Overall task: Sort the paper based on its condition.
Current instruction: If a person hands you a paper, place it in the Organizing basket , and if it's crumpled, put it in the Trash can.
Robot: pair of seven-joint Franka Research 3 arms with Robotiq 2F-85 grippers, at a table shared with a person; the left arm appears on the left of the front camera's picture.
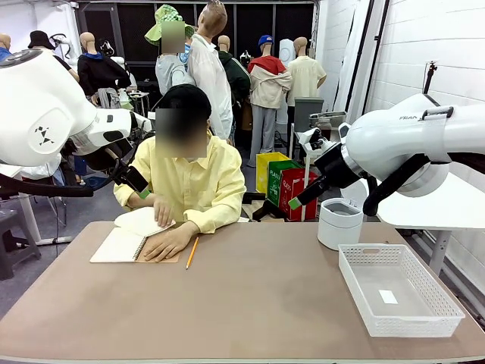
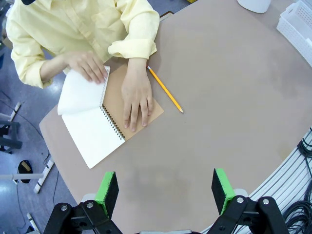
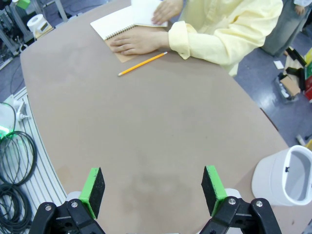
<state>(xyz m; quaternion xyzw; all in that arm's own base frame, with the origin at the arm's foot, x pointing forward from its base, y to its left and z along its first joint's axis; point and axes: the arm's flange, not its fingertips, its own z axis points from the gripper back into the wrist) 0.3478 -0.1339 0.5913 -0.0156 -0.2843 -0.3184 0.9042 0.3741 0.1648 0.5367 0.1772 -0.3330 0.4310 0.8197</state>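
No loose paper is in view; the white pages I see are bound in an open spiral notebook [image 1: 121, 244] [image 2: 92, 131] [image 3: 119, 22] at the far left of the table. The person lifts one curled page [image 2: 80, 90] with one hand and presses the other hand [image 2: 136, 95] on the brown cover. My left gripper [image 2: 165, 187] [image 1: 136, 182] hangs high above the table's left side, open, nothing between its green pads. Over the right side my right gripper [image 3: 153, 187] [image 1: 299, 199] is raised, open and holding nothing.
A yellow pencil [image 1: 192, 252] [image 2: 165, 89] [image 3: 142, 63] lies right of the notebook. A white mesh basket [image 1: 352, 287] [image 2: 297, 22] sits at the front right, with a white round bin [image 1: 339, 224] [image 3: 285, 178] behind it. Bare brown table [image 1: 258, 303] spans the middle.
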